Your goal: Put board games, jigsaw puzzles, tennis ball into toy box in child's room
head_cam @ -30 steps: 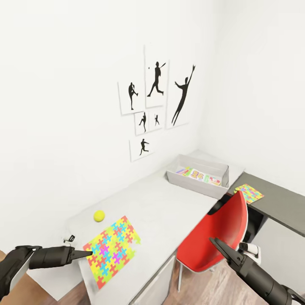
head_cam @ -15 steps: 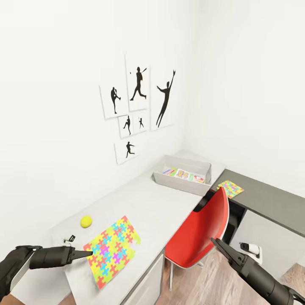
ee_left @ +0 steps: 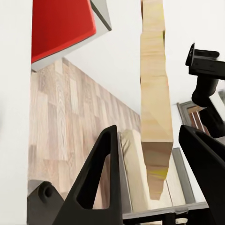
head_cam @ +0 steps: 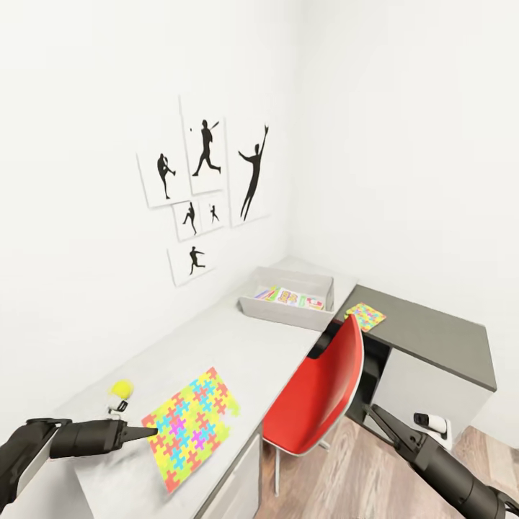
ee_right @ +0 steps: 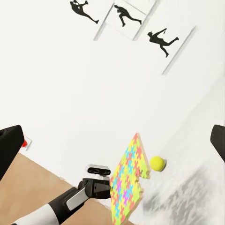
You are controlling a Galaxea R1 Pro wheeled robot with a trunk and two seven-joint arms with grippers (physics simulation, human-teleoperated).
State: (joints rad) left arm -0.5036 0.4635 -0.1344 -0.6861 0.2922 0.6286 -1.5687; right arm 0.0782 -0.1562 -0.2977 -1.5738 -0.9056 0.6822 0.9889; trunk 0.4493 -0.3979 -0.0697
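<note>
Jigsaw puzzle point(head_cam: 189, 427): clamped in left tool point(head_cam: 153, 430), now above table point(head_cam: 245, 346) as robot swings toward toy box point(head_cam: 252, 305); right tool point(head_cam: 375, 417) agape, empty.

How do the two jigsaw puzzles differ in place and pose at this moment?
The near jigsaw puzzle is held at one edge by the left gripper above the light grey table, and the right wrist view shows it tilted. The far jigsaw puzzle lies flat on the dark grey section, beside the toy box, untouched. Both show the same multicolour interlocking pattern.
</note>
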